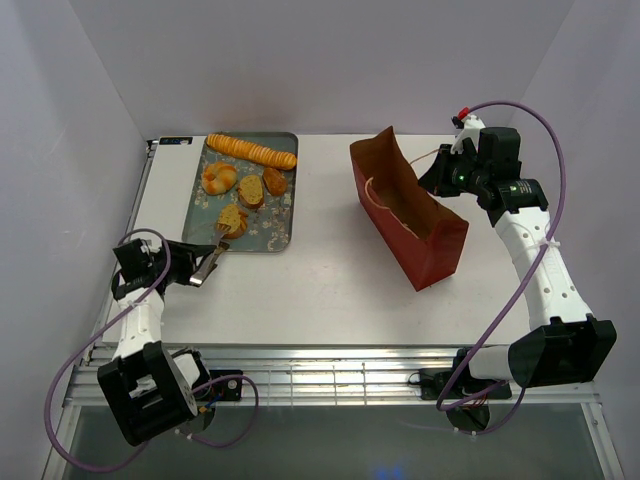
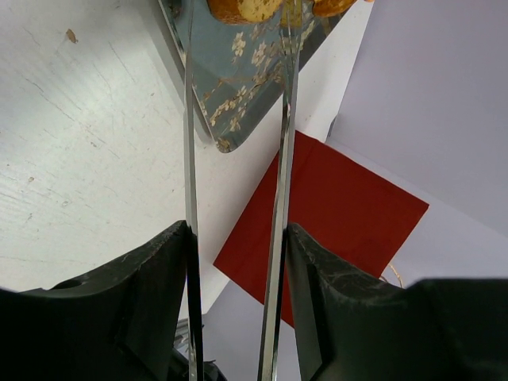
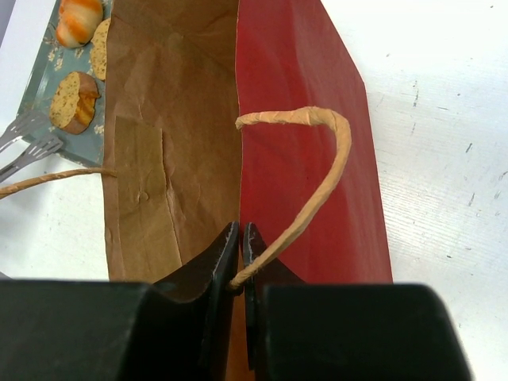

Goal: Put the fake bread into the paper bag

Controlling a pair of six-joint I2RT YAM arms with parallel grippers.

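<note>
The fake bread lies on the grey floral tray (image 1: 270, 236): a long loaf (image 1: 252, 151), a round bun (image 1: 219, 178), two slices (image 1: 250, 190) and a front piece (image 1: 234, 218). My left gripper (image 1: 198, 270) is part open, with the metal tongs (image 1: 213, 253) between its fingers. The tong arms (image 2: 190, 159) stand apart, with their tips at the front piece; I cannot tell whether they touch it. The red paper bag (image 1: 410, 215) stands open at centre right. My right gripper (image 3: 240, 234) is shut on its rim, beside a string handle (image 3: 317, 198). The brown inside (image 3: 175, 119) holds no bread that I can see.
The tray sits at the table's back left, the bag about a tray's width to its right. White walls close in the table on three sides. In the right wrist view the tong tips (image 3: 32, 136) show next to a slice (image 3: 73, 101) on the tray.
</note>
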